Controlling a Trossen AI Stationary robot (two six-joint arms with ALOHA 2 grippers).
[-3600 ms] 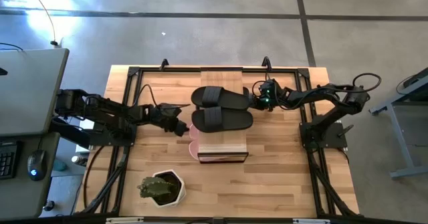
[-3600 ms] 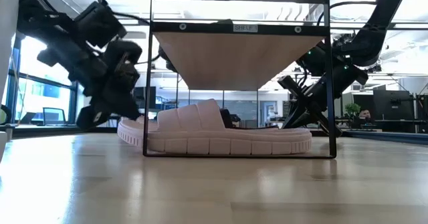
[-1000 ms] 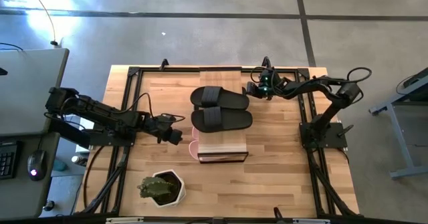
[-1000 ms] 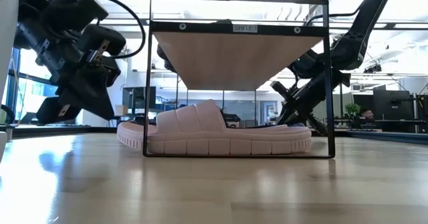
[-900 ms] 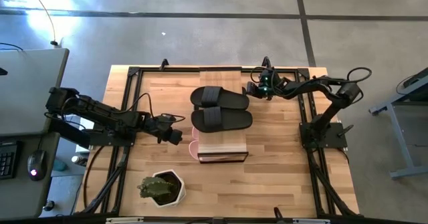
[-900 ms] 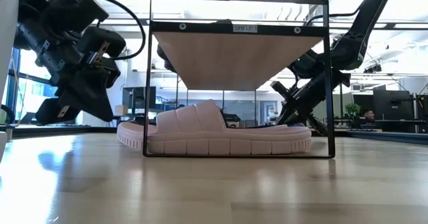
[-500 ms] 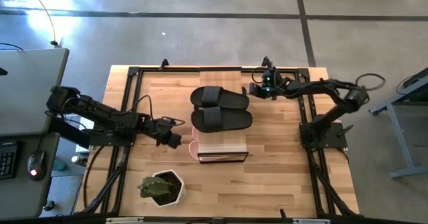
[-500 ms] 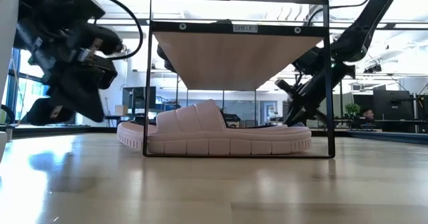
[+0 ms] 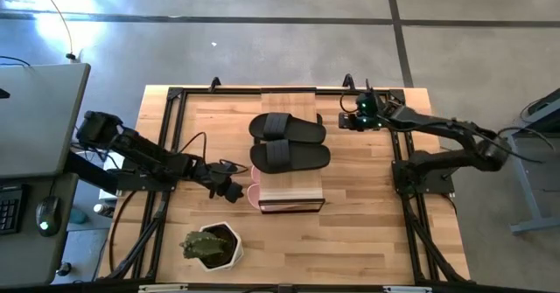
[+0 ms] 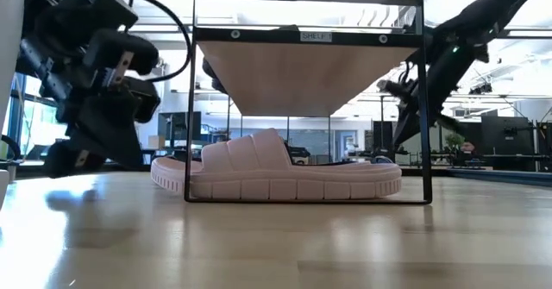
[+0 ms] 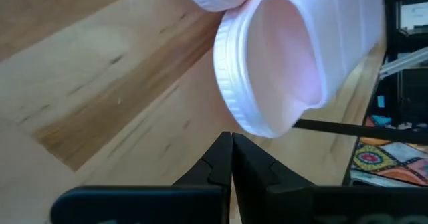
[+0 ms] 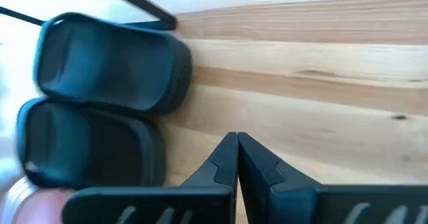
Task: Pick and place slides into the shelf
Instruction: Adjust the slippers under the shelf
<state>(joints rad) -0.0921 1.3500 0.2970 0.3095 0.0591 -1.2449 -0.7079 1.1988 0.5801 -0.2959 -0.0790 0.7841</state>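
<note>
The shelf (image 9: 290,193) stands mid-table with two black slides (image 9: 287,127) (image 9: 290,156) lying on its wood top. A pale pink slide (image 10: 285,172) rests sole-down on the table under the shelf; pink ends (image 9: 253,184) stick out on the shelf's left side. My left gripper (image 9: 234,191) is shut, low at those pink ends (image 11: 281,63). My right gripper (image 9: 347,121) is shut and hovers right of the shelf, clear of the black slides (image 12: 107,70). My left gripper's shut fingertips (image 11: 224,147) stand right at the ridged sole rim (image 11: 249,125) of the pink slide's end, slanting down from the table's left. I cannot tell whether they touch it.
A potted green plant (image 9: 212,246) sits near the table's near edge, left of the shelf. Black frame rails (image 9: 166,127) run along the table's sides. Bare wood lies right of the shelf (image 9: 359,188). A desk with a mouse (image 9: 45,214) stands beyond the left edge.
My left gripper has moved a little toward the near edge and closer to the pink slide ends, staying shut. My right gripper has drawn back from the shelf toward the table's right edge. The slides have stayed where they were.
</note>
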